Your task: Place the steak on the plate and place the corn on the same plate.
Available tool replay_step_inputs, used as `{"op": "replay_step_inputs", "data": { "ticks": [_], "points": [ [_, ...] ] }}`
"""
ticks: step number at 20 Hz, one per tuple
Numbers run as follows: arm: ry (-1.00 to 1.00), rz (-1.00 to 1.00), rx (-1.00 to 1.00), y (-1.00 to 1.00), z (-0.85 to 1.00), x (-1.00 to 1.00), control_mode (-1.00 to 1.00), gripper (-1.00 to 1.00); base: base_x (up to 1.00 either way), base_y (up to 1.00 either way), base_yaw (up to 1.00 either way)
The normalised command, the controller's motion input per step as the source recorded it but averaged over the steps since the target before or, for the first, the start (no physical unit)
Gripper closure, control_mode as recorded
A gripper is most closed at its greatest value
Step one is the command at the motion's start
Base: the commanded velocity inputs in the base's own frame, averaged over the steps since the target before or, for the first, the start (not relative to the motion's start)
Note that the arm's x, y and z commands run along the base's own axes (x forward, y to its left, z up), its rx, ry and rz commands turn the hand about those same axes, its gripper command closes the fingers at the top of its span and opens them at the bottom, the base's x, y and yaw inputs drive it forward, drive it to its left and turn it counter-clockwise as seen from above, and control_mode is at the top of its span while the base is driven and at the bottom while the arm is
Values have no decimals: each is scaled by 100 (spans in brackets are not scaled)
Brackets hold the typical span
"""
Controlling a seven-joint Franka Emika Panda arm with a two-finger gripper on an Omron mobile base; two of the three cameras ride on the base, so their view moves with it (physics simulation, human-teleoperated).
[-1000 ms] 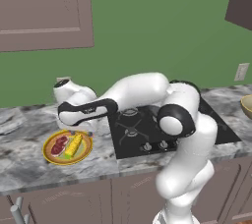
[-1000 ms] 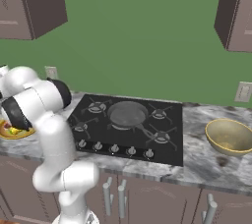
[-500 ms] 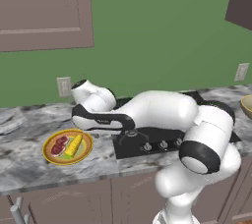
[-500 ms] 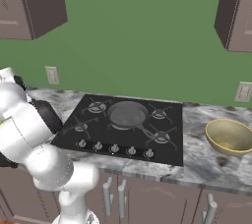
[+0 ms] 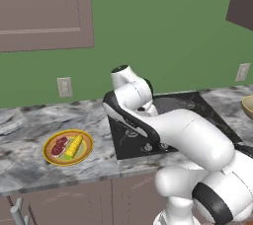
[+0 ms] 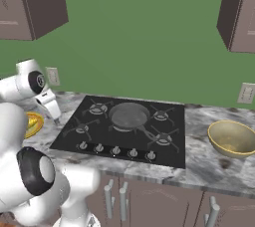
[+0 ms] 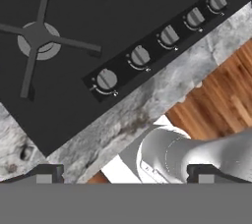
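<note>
The gripper (image 7: 126,174) is seen at the bottom of the hand view with its two dark fingertips (image 7: 47,173) set far apart, wide open and holding nothing; below it lie the black cooktop (image 7: 88,36) with its row of knobs (image 7: 140,56) and the front edge of the grey marble counter (image 7: 162,90). In the left base view the hand is folded back over the cooktop near the frame's centre, well to the right of the plate (image 5: 49,156), which sits on the counter at the lower left. On the plate the steak (image 5: 60,146) lies on the left half and the corn (image 5: 74,146) just beside it on the right; the corn's long axis runs diagonally from lower left to upper right, and which end is the greenish one cannot be told. In the right base view only part of the plate with some of the corn on it is visible at the left edge, behind the arm, with a tan bowl (image 6: 233,138) at the far right. Compared with a second ago, the arm has been drawn away from above the plate and swung towards the cooktop, while steak and corn have stayed in place.
</note>
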Motion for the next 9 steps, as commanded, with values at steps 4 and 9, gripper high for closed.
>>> {"op": "replay_step_inputs", "data": {
  "ticks": [4,9],
  "points": [
    [-2,3,0,-76,39,-29,-100,-100,0,0,0],
    [0,3,1,-15,7,-19,-100,-100,0,0,0]
  ]
}}
